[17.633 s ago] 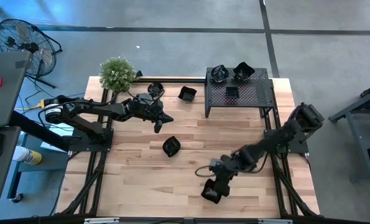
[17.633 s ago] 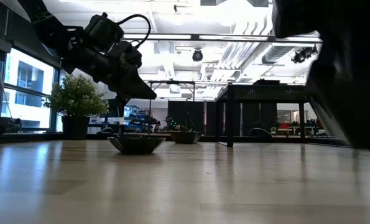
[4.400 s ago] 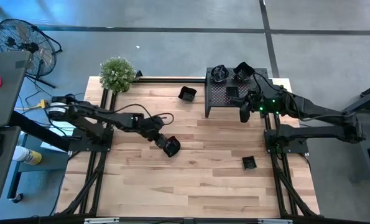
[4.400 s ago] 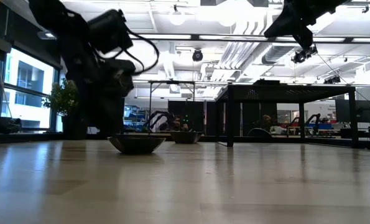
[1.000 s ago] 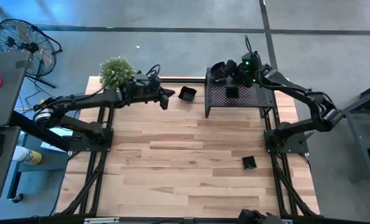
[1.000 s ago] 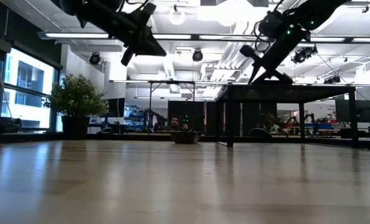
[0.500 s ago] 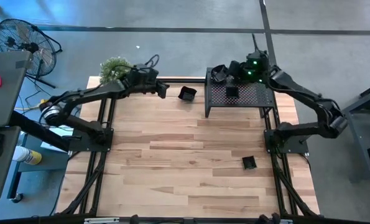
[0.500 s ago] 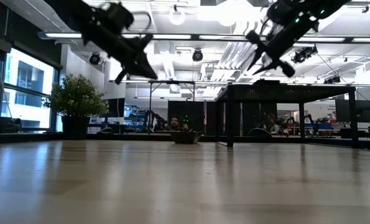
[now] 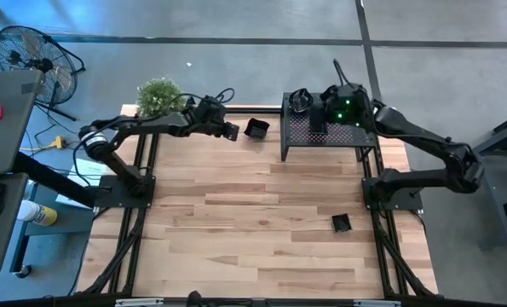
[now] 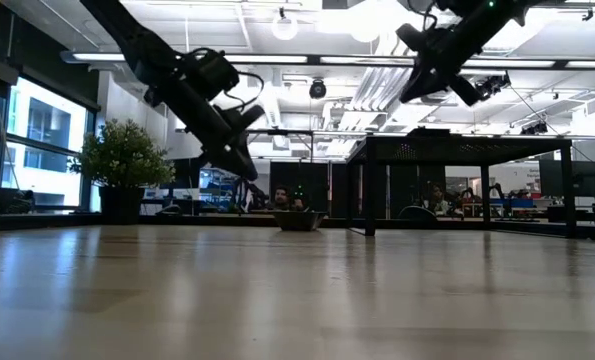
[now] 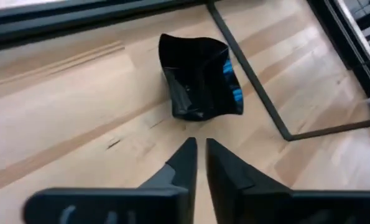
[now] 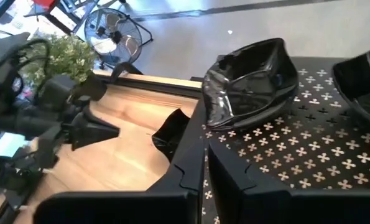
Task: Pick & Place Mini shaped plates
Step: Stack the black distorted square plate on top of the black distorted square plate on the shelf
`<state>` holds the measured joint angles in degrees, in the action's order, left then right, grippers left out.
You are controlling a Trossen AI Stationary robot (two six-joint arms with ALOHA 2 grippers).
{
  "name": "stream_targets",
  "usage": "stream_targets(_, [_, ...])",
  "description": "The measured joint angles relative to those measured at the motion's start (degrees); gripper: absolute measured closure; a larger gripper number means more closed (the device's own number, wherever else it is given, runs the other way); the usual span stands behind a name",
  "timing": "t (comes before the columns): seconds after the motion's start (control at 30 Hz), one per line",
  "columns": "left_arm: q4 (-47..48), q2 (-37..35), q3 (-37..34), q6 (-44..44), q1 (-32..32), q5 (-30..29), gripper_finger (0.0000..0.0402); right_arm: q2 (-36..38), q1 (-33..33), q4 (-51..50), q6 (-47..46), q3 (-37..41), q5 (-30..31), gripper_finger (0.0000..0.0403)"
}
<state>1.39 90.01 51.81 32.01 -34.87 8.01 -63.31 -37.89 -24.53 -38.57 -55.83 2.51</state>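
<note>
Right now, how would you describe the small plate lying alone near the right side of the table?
Start at the black perforated stand, then go toward the table's near edge. The square plate lies alone on bare wood there, far from both tools.

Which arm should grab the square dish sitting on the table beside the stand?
Left. The left hand points straight at that square dish, fingers nearly shut and nothing in them. The right hand is above the perforated stand, nearer the dishes already on it.

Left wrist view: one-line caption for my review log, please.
Left gripper, fingers nearly shut and empty, points at a wavy-edged black mini plate lying on the wooden table.
</note>
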Motion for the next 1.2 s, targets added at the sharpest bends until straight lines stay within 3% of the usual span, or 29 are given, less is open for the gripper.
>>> stream_targets(0.3, [-2.58,8.46,4.84,1.97,0.0,-4.8,0.0291,0.0,5.17,3.86,1.56,0.0,1.92,0.04])
stream_targets(0.7, [-4.5,18.37,9.34,1.27,0.0,-4.83,0.0285,-0.02,7.7,5.96,1.58,0.0,3.77,0.0398])
stream_targets(0.87, [-3.99,19.75,9.38,1.15,0.02,-3.51,0.0311,-0.02,7.85,5.96,1.56,0.0,3.78,0.0399])
stream_targets(1.03, [-4.26,19.54,9.4,-0.99,0.0,-2.61,0.0387,-0.02,7.85,5.94,1.56,0.0,3.77,0.04])
stream_targets(1.2, [0.17,15.67,9.36,-1.31,0.03,-2.17,0.0393,-0.02,8.08,5.94,1.58,0.0,3.14,0.0397])
